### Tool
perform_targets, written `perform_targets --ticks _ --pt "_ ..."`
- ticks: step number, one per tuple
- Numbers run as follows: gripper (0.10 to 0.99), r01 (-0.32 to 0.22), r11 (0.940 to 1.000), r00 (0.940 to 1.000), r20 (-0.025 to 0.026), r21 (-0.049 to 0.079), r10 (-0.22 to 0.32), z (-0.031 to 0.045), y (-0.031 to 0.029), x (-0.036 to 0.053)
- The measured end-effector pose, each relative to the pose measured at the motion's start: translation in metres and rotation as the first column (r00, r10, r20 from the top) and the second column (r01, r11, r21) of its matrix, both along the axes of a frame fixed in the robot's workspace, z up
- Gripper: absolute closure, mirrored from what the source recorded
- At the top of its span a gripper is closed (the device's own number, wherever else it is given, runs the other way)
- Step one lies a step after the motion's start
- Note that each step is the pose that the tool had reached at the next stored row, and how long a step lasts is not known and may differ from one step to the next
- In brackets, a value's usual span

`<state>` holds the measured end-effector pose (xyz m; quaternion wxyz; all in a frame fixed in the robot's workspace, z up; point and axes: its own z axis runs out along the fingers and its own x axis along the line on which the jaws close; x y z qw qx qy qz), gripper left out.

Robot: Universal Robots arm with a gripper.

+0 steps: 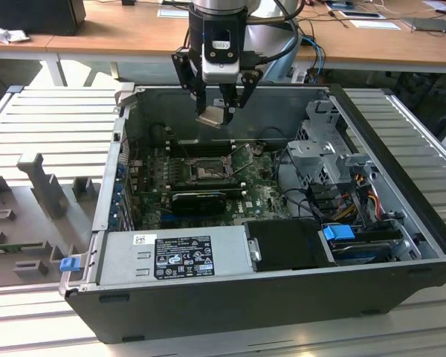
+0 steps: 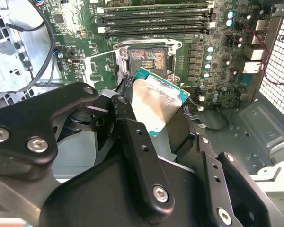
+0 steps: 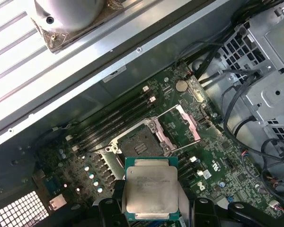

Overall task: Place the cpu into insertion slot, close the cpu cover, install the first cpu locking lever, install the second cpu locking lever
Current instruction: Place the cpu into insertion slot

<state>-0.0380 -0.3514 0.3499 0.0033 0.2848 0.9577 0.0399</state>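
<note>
My gripper (image 1: 215,111) hangs above the open computer case, shut on the cpu (image 1: 212,117), a small pale grey square chip held tilted. In both wrist views the cpu (image 2: 156,101) (image 3: 150,189) sits between the black fingers (image 2: 132,137) (image 3: 109,210), a short way off and above the insertion slot (image 2: 147,59) (image 3: 138,143). The slot (image 1: 201,170) lies bare in the middle of the motherboard. The cpu cover (image 2: 100,70) (image 3: 182,124), a thin metal frame, stands swung open at one side of the slot.
Memory sticks (image 3: 114,118) run along the slot's far side. A long black card (image 1: 198,199) lies nearer the front. The power supply (image 1: 175,256) fills the case's front, and a drive cage (image 1: 327,152) with cables stands at the exterior view's right. Case walls (image 1: 115,171) surround the board.
</note>
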Motion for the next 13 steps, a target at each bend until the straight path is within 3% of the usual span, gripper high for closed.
perform_targets --ticks 13 --pt "0.561 0.041 0.9992 0.9992 0.0000 0.000 -0.041 -0.0001 0.0000 0.0000"
